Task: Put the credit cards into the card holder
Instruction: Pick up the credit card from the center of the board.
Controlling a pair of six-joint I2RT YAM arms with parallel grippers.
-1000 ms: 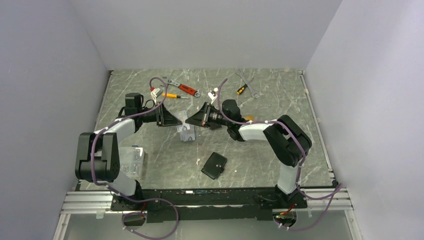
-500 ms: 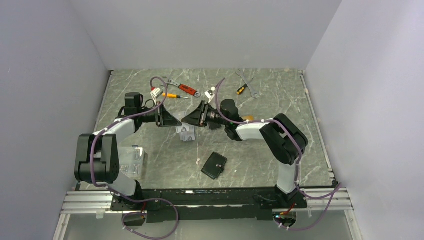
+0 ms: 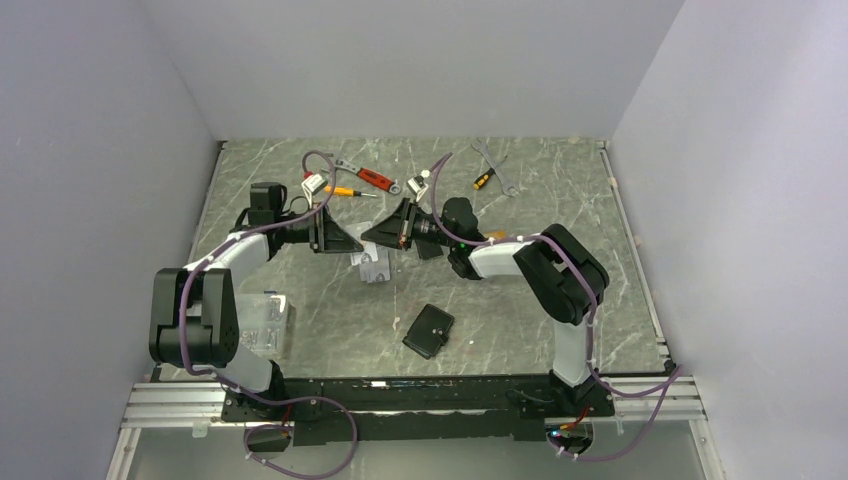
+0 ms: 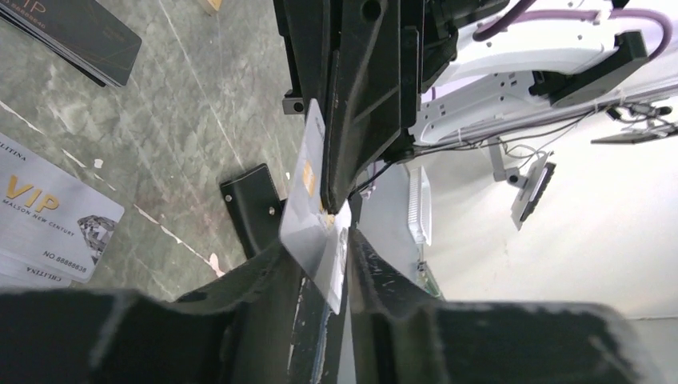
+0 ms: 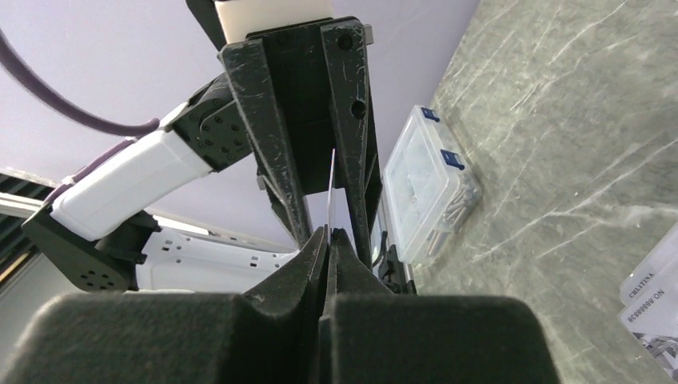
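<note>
Above the table's middle my two grippers meet tip to tip over one silver-grey credit card (image 4: 308, 188), which is held flat. My right gripper (image 5: 329, 232) is shut on it; only its thin edge (image 5: 332, 180) shows there. My left gripper (image 4: 320, 240) has its jaws apart on either side of the same card, loosely around it. From above, the left gripper (image 3: 353, 243) and right gripper (image 3: 369, 238) almost touch. More silver cards (image 3: 373, 266) and black cards (image 3: 431, 251) lie below them. The black card holder (image 3: 428, 331) lies nearer the bases, away from both grippers.
A red wrench (image 3: 370, 178), a screwdriver (image 3: 345, 190) and a spanner (image 3: 497, 166) lie at the back. A clear plastic box of small parts (image 3: 265, 320) sits by the left arm's base. White walls stand on both sides.
My right gripper has slid a little left with the card, closing the gap to the left gripper. The left arm has barely moved.
</note>
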